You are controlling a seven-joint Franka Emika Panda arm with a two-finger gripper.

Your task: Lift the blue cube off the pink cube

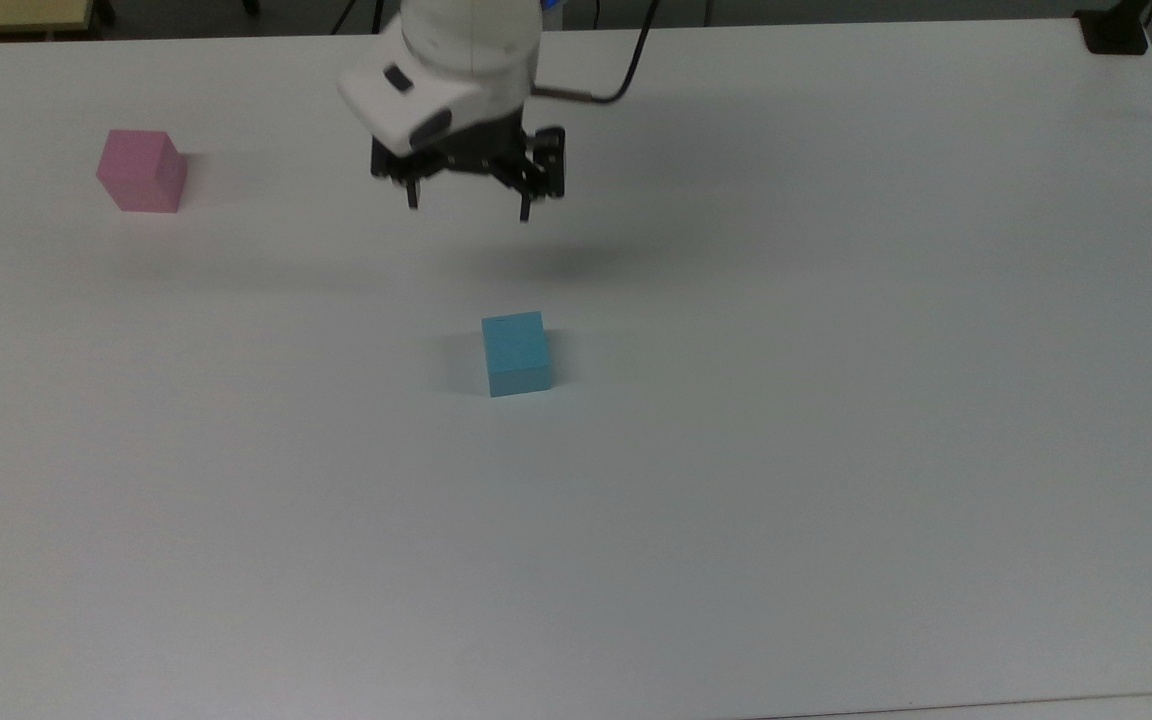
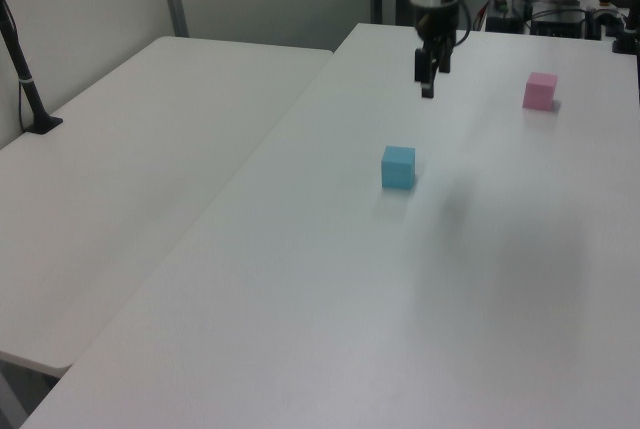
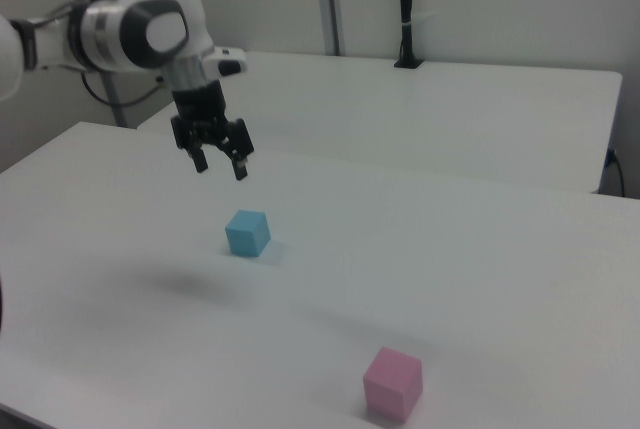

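Note:
The blue cube (image 1: pixel 516 353) (image 2: pixel 398 166) (image 3: pixel 247 232) rests alone on the white table (image 1: pixel 836 400), near its middle. The pink cube (image 1: pixel 142 171) (image 2: pixel 540 91) (image 3: pixel 393 383) stands far apart from it, at the top view's far left. My gripper (image 1: pixel 467 208) (image 2: pixel 427 82) (image 3: pixel 220 166) hangs open and empty in the air, well above the table and off the blue cube, with its fingers pointing down.
A second white table (image 2: pixel 130 149) (image 3: pixel 450 99) adjoins this one, with a black post (image 2: pixel 25 79) (image 3: pixel 405 9) clamped to it. A dark object (image 1: pixel 1114 30) sits at the top view's upper right corner. A cable (image 1: pixel 616 70) trails from my wrist.

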